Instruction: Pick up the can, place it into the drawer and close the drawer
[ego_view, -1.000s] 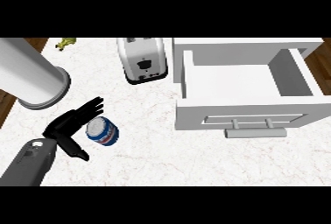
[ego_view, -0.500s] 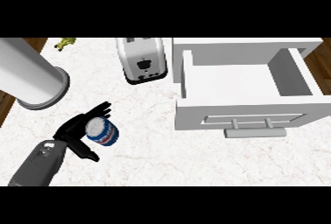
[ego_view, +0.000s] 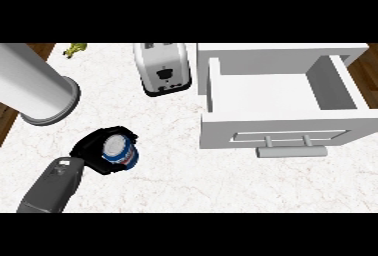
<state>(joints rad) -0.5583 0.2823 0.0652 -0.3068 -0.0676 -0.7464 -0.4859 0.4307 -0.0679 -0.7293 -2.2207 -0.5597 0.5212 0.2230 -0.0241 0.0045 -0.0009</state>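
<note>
Black left hand (ego_view: 94, 152) now curled round the can (ego_view: 119, 151), fingers wrapping top and left side; half a second back only cupped beside it, a second back spread open. Grasp looks made, so lift and carry toward the drawer (ego_view: 284, 97) probably next. Drawer pulled open, inside bare, well apart to the right of the can. Can standing on the marble counter (ego_view: 192, 185), below the toaster (ego_view: 164, 70) and near the grey cylinder (ego_view: 37, 82): silvery lid, blue label with red and white. Not lifted yet as far as visible. Right hand not showing.
</note>
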